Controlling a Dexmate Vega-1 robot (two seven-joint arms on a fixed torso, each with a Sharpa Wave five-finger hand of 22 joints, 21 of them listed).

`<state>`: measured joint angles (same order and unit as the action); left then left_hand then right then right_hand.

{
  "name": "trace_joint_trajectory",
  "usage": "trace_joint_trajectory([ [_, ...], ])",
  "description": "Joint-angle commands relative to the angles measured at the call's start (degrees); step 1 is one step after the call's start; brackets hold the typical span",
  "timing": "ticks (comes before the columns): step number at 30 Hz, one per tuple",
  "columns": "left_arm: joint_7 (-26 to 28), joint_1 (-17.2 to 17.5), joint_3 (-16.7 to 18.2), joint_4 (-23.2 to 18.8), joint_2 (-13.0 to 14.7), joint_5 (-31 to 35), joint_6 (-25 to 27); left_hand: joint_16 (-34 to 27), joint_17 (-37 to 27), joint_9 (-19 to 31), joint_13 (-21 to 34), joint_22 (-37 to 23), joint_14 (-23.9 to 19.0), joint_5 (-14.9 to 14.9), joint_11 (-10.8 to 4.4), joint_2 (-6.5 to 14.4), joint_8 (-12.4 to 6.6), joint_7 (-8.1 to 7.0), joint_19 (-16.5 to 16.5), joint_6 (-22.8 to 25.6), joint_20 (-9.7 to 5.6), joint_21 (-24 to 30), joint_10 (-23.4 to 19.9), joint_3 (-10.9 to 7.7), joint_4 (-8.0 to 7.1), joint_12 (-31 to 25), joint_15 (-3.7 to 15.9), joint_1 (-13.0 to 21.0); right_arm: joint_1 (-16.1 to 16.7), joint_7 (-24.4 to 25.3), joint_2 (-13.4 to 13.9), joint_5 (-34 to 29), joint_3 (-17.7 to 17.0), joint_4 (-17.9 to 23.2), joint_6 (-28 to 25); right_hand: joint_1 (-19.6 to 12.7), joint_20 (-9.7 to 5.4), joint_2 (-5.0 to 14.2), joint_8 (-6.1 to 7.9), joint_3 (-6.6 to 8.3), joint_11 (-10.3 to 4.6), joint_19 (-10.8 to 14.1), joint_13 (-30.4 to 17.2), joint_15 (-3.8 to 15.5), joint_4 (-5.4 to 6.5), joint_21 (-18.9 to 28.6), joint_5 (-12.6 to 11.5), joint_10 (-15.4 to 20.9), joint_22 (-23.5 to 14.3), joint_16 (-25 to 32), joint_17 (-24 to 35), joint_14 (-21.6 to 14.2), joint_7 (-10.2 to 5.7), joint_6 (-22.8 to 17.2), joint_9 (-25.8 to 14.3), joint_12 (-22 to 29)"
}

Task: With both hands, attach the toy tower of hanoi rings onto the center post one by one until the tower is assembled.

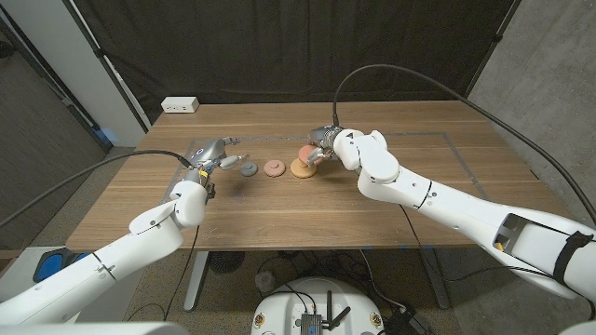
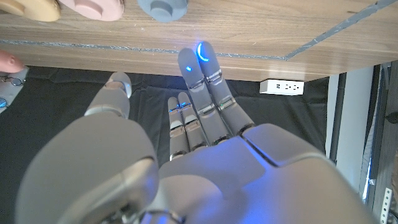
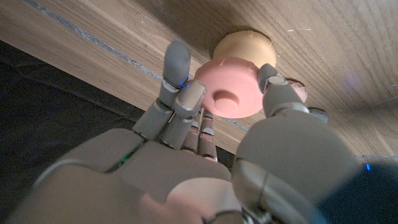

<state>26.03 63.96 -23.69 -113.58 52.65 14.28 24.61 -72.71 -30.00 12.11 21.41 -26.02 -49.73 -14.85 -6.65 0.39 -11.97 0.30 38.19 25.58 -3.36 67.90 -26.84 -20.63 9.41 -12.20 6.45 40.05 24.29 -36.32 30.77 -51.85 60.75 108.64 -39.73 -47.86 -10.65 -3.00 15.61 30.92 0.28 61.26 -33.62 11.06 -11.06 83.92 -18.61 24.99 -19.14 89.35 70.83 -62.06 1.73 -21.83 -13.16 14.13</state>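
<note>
Three rings lie in a row mid-table: a blue-grey ring, a pink ring and a wider tan ring. My right hand pinches a salmon-pink ring between thumb and fingers, just above the tan ring. The held ring has a round knob at its middle. My left hand hovers just left of the blue-grey ring, fingers stretched out and apart, holding nothing.
A white power strip sits at the table's back left corner. A thin tape line marks out a rectangle on the wood. A black cable arcs above my right arm, and a dark curtain hangs behind the table.
</note>
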Motion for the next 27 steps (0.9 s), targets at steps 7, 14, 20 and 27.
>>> trace_joint_trajectory([
  [7, 0.98, 1.68, 0.82, 0.02, 0.08, 0.07, -0.87, -0.54, -0.01, 0.17, 0.17, 0.26, 0.12, -0.32, -0.14, 0.20, -0.10, -0.17, -0.22, 0.34, -5.25, 0.76, -0.22, -0.42, 0.11, 0.13, 6.10, 0.29, -1.72, -0.57, -2.96, -0.67, 1.01, -3.54, 1.60, -1.66, -2.11, 0.98, -0.12, 2.04, -6.55, 0.61, -0.34, 1.48, 1.71, 0.36, -0.36, 7.28, 0.01, -0.14, 0.14, -0.58, -3.17, -3.72, -0.35, 0.08],
  [14, 1.76, 2.61, 1.13, -0.17, -0.01, 0.32, -0.85, -0.60, 0.09, 0.15, 0.22, 0.32, 0.12, -0.32, -0.12, 0.22, -0.09, -0.19, -0.29, 0.36, -5.23, 1.11, -0.35, -0.45, 0.10, 0.09, 6.10, 0.37, -2.61, -0.45, -4.12, -0.10, 1.57, -5.55, 2.39, -1.64, -2.12, 0.97, -0.18, 2.13, -6.52, 0.64, -0.40, 1.48, 1.72, 0.40, -0.37, 7.34, 0.07, -0.15, 0.14, -0.60, -3.19, -3.83, -0.37, -0.06],
  [20, 1.89, 2.78, 1.31, -0.19, -0.01, 0.46, -0.89, -0.66, 0.06, 0.15, 0.24, 0.46, 0.12, -0.32, -0.18, 0.19, -0.10, -0.21, -0.30, 0.40, -5.19, 1.28, -0.37, -0.46, 0.10, 0.10, 6.10, 0.39, -3.37, -0.18, -5.05, 0.97, 1.85, -7.30, 2.89, -1.67, -2.12, 1.00, -0.23, 2.20, -6.59, 0.58, -0.45, 1.48, 1.71, 0.36, -0.38, 7.36, 0.17, -0.14, 0.15, -0.62, -3.20, -3.85, -0.38, -0.13],
  [27, 2.13, 2.51, 1.10, 0.37, -0.71, 0.38, -1.28, -0.75, 0.03, 0.14, 0.28, 0.66, 0.10, -0.32, -0.16, 0.19, -0.08, -0.18, -0.36, 0.38, -5.26, 1.49, -0.46, -0.49, 0.07, 0.08, 6.09, 0.40, -4.36, -0.29, -5.73, 1.99, 2.70, -9.18, 3.01, -1.67, -2.12, 1.06, -0.29, 2.30, -6.53, 0.50, -0.52, 1.48, 1.72, 0.31, -0.38, 7.56, 0.32, -0.15, 0.13, -0.68, -3.15, -3.97, -0.41, -0.21],
])
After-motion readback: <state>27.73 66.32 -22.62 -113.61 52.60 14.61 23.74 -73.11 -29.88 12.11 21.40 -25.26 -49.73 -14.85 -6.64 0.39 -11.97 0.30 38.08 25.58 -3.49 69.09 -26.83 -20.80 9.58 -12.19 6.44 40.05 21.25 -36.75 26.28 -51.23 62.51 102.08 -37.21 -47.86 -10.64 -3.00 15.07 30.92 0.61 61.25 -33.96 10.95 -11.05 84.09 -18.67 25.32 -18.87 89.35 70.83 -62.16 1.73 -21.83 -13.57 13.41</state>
